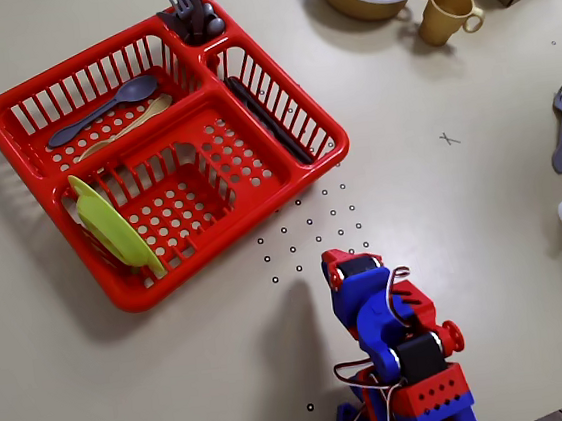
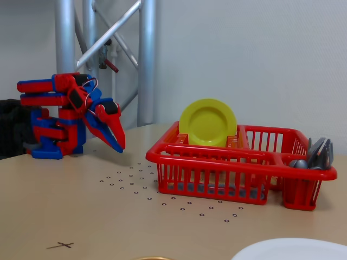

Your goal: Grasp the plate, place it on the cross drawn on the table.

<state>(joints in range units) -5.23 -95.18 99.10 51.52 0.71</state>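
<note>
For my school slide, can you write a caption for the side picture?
Folded robot arm, its gripper pointing down, beside a red dish rack holding an upright yellow plate.

You've got the yellow-green plate [image 1: 110, 226] standing on edge in the red rack [image 1: 311, 162], left end in overhead view. Cross [image 1: 448, 139] sits on bare table, well apart.
</note>
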